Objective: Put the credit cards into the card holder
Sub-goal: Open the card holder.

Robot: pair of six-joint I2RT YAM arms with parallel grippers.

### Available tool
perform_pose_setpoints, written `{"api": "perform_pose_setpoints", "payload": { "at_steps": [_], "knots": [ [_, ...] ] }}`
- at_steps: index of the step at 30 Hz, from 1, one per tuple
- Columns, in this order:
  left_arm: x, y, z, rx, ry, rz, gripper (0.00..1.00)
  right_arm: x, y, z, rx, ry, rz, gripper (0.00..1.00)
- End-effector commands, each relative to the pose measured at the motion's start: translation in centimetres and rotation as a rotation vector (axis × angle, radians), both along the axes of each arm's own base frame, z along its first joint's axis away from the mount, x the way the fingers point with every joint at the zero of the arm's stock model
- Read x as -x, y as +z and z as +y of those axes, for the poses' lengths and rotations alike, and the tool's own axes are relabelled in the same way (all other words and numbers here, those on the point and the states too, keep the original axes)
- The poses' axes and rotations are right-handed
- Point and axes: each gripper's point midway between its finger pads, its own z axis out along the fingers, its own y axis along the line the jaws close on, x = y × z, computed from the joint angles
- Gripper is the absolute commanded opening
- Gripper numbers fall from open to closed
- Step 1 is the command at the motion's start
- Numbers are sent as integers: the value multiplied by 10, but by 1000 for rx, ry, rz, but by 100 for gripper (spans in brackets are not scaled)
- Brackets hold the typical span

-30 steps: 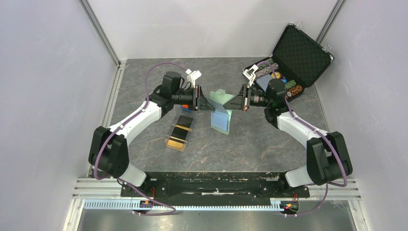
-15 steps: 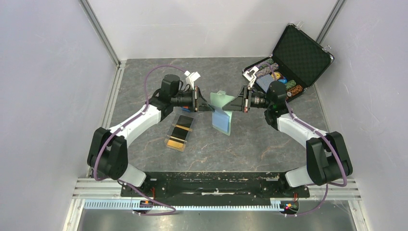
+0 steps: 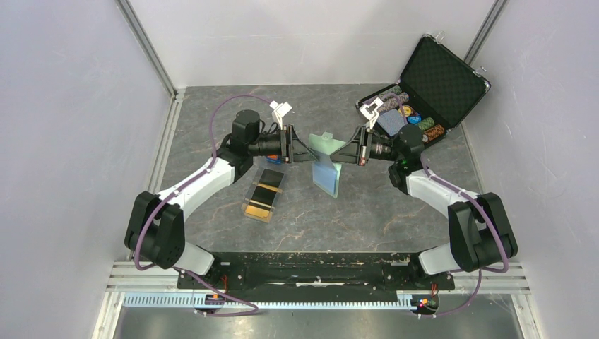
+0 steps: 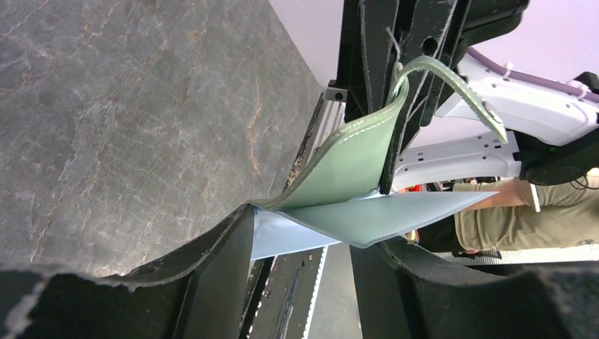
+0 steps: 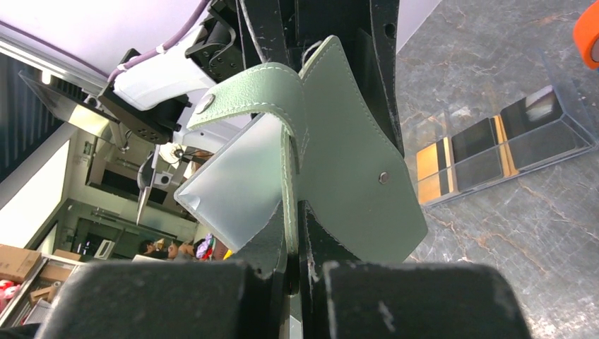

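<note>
My right gripper is clamped on the green flap of the card holder, which hangs spread open between both tools. My left gripper has its fingers apart, with the pale blue inner leaf between them. The credit cards lie in a clear tray below the left gripper, toward its base

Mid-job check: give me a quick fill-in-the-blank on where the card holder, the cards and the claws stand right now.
1. The card holder is held up, clamped in the claw of the ____ arm.
2. The open claw at the holder's blue flap belongs to the ____ arm.
3. The credit cards lie in the clear tray, nearer the ____ arm.
4. The black case at the far right has its lid ____.
Missing words: right; left; left; open.
</note>
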Motion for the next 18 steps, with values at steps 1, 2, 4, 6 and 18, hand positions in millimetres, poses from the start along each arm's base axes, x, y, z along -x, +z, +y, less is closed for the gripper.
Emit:
{"api": "perform_pose_setpoints", "payload": {
  "at_steps": [1,2,4,6,18],
  "knots": [
    [9,31,-7,94,-53,-56,58,7,21,0,-73,12,-59,0],
    [8,33,-7,102,-54,-56,58,8,22,0,-82,14,-59,0],
    [9,35,-9,120,-62,-55,57,9,22,0,-86,18,-56,0],
    [9,39,-10,138,-67,-56,56,8,21,0,-84,17,-48,0],
    [13,40,-8,177,-54,-59,64,15,32,-1,-125,47,-62,0]
  ]
}}
